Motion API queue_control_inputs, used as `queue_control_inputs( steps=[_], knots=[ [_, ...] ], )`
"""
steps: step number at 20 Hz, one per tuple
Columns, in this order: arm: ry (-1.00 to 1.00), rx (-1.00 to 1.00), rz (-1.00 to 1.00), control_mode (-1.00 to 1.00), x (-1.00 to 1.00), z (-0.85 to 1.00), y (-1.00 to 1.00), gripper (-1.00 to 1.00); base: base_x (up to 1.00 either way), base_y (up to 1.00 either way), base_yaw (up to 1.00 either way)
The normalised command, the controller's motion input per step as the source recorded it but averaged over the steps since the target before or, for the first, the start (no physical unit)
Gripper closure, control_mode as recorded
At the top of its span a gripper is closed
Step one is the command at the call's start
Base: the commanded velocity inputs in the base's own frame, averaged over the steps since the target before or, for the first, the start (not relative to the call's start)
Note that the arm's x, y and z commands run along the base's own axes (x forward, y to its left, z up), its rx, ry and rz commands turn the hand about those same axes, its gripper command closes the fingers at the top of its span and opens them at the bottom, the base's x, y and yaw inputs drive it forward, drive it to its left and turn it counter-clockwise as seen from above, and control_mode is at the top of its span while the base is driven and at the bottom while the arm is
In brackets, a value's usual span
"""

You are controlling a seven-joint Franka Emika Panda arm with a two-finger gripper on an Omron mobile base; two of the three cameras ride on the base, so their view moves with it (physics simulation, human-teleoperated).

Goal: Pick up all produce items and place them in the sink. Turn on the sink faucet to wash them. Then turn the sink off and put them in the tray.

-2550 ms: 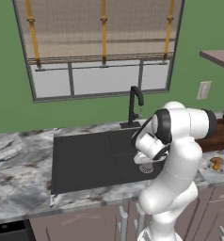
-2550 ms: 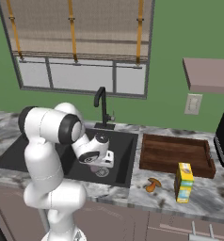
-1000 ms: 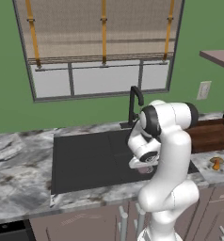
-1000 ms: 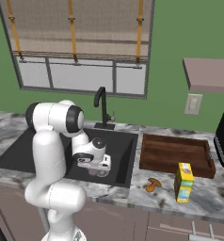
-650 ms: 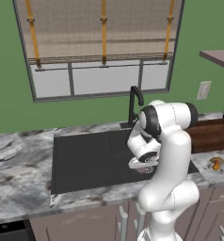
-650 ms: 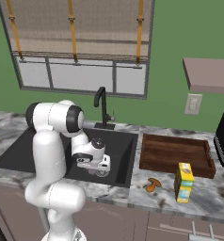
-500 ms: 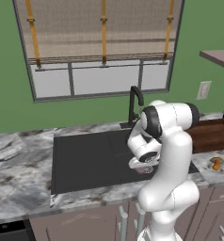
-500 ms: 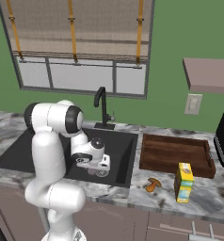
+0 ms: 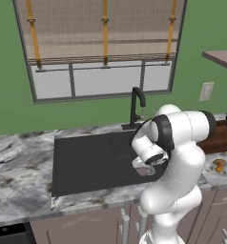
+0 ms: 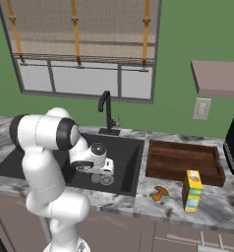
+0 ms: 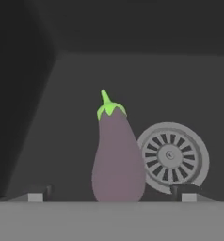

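gripper (image 11: 111,195): jaws apart, nothing held, low inside sink (image 9: 87,162)
eggplant (image 11: 117,157): on sink floor between tips, stem at 12, drain (image 11: 172,155) touching at 3
orange piece (image 10: 160,194): on counter, 6 o'clock of tray (image 10: 183,161)

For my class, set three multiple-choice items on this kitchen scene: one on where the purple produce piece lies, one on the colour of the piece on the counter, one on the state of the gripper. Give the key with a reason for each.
1. Where does the purple produce piece lie?
A. In the tray
B. On the sink floor beside the drain
C. On the window sill

2. What colour is the produce piece on the counter in front of the tray?
A. Orange
B. Blue
C. White

3. How does the gripper stand?
A. Shut on the faucet
B. Shut on the purple piece
C. Open

Key: B, the hand view shows it on the sink floor next to the drain; A, it is orange; C, the fingertips stand wide apart either side of the purple piece.
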Motion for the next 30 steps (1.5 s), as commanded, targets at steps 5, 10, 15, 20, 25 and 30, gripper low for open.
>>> queue_control_inputs(
  steps=[5,10,15,20,25,30],
  knots=[
    [-0.01,0.0,0.0,-1.0,-0.13,0.71,-0.09,-1.0,0.0,0.0,0.0],
    [0.0,0.0,0.0,-1.0,-0.1,0.87,-0.13,-1.0,0.0,0.0,0.0],
    [0.06,-0.01,-0.05,-1.0,-0.02,0.98,-0.24,-1.0,0.0,0.0,0.0],
    [0.1,0.0,-0.08,-1.0,0.0,0.81,-0.26,-1.0,0.0,0.0,0.0],
    [0.1,0.0,-0.08,-1.0,-0.12,0.49,-0.37,-1.0,0.0,0.0,0.0],
    [0.09,0.0,-0.1,-1.0,-0.38,0.22,-0.36,-1.0,0.0,0.0,0.0]
  ],
)
